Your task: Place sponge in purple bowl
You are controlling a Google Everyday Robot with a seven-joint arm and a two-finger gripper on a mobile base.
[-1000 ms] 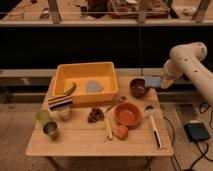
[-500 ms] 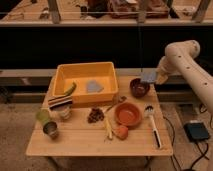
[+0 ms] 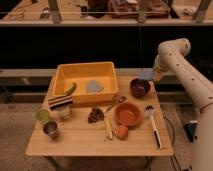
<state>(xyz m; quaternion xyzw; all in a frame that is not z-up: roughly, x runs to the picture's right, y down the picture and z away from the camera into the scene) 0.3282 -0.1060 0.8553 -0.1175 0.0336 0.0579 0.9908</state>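
Dark shelving and rails fill the room behind, and in front we see one pale wooden surface [image 3: 75,142] on bare floor. From the right, a white arm [image 3: 186,77] reaches in. Its gripper [image 3: 149,75] hangs over the far right edge of the surface, jaws clamped on the sponge [image 3: 146,74].

We count one sponge, held in the air just above and slightly behind-right of the purple bowl [image 3: 140,94], apart from it. Its flat blue-grey face is turned toward us. We cannot tell which way its long axis runs.

We count two bowls: the purple one at the back right, and a larger orange bowl [image 3: 129,123] in front of it. One yellow bin [image 3: 85,66] sits at the back left, holding one grey-blue flat piece [image 3: 94,86] and one green item [image 3: 70,89]. Three cups stand near the left front: a green cup [image 3: 43,115], a metal cup [image 3: 51,129] and a pale cup [image 3: 65,113]. One white-handled brush [image 3: 154,129] lies near the right edge, pointing front to back.
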